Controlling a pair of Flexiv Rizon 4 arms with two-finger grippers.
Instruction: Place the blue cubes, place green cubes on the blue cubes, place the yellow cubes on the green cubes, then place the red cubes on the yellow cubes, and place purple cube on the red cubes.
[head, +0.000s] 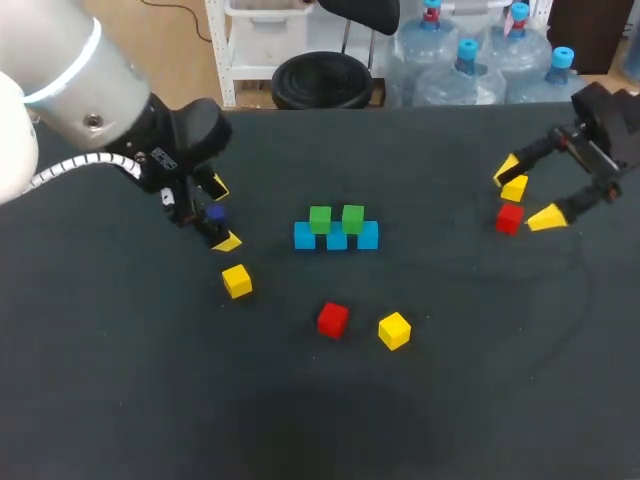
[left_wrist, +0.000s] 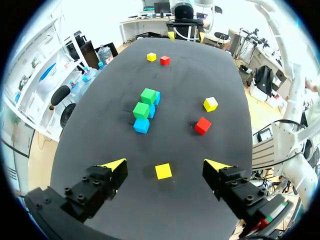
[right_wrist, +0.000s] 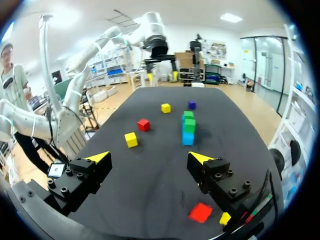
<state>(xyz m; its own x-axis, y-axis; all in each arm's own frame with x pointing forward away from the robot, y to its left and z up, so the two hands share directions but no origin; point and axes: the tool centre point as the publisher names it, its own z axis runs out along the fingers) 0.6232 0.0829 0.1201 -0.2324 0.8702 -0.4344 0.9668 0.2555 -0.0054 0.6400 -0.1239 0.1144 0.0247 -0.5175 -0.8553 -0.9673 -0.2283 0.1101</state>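
Three blue cubes (head: 337, 238) stand in a row mid-table, with two green cubes (head: 320, 219) on top of them. One yellow cube (head: 237, 281) lies just in front of my open left gripper (head: 222, 214); in the left wrist view that yellow cube (left_wrist: 163, 171) sits ahead between the spread fingers. A purple cube (head: 214, 213) shows by the left fingers. A red cube (head: 333, 319) and another yellow cube (head: 394, 330) lie nearer the front. My open right gripper (head: 526, 194) hangs at the far right over a yellow cube (head: 514, 187) and a red cube (head: 509, 218).
The dark table top (head: 150, 400) is bare along the front and between the stack and the right-hand cubes. In the right wrist view the red cube (right_wrist: 201, 212) and the yellow cube (right_wrist: 225, 218) lie under one finger, near the table's edge.
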